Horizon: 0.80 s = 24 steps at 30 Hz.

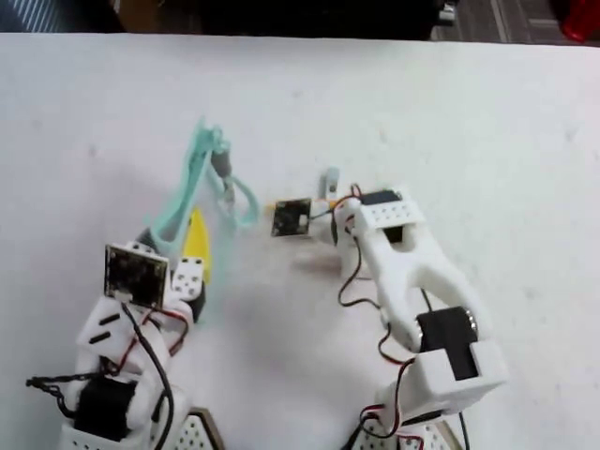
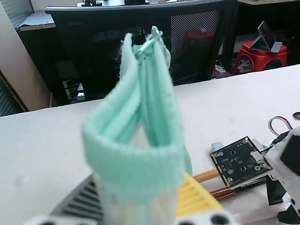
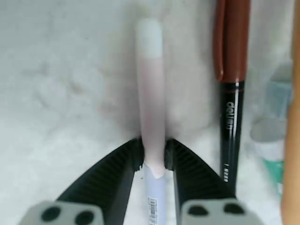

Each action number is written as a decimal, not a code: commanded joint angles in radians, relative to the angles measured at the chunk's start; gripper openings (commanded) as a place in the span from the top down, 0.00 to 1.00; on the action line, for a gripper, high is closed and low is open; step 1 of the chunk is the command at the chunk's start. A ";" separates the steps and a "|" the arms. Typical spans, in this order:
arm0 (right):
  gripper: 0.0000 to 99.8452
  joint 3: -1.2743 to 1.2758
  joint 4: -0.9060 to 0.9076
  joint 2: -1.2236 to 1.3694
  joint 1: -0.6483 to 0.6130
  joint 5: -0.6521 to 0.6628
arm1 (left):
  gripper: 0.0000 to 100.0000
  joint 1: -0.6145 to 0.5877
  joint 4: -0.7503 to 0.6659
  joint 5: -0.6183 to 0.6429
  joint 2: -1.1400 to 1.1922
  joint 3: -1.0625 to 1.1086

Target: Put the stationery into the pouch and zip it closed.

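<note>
1. The left claw (image 2: 138,208) is clamped on the lower end of the mint-green pouch (image 2: 140,140). A black finger (image 2: 77,204) presses it from one side and a yellow finger (image 2: 194,197) from the other.
2. The pouch stands up out of that grip, with its walls folded against each other.
3. In the high view the pouch (image 1: 202,178) stretches away from the left claw (image 1: 192,262) over the white table (image 1: 469,112).
4. The right claw (image 3: 153,157) is low over the table, near the pouch but apart from it. It is closed to a narrow gap on a pale pen (image 3: 151,93), and both black fingers (image 3: 108,183) touch the barrel.
5. The pale pen lies flat on the table outside the pouch. It sits between the fingertips and runs straight out beyond them.
6. A dark pen (image 3: 232,93) with a brown cap lies parallel to the pale pen, just beside it. It is outside the claw and close to one finger.
7. Beyond the dark pen lie an orange pencil (image 3: 295,93) and a teal and white item (image 3: 274,140) that I cannot identify.
8. From the left wrist the pencil (image 2: 206,176) shows on the table just beside the pouch's held end, not touching it.
</note>
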 commanded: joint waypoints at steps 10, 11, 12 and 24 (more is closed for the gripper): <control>0.94 0.000 0.022 0.001 -0.010 -0.048 | 0.98 0.015 -0.032 0.002 -0.007 -0.014; 0.94 0.000 0.022 0.001 -0.010 -0.048 | 0.98 0.015 -0.032 0.002 -0.007 -0.014; 0.94 0.000 0.022 0.001 -0.010 -0.048 | 0.98 0.015 -0.032 0.002 -0.007 -0.014; 0.94 0.000 0.022 0.001 -0.010 -0.054 | 0.98 0.016 -0.032 0.002 -0.007 -0.015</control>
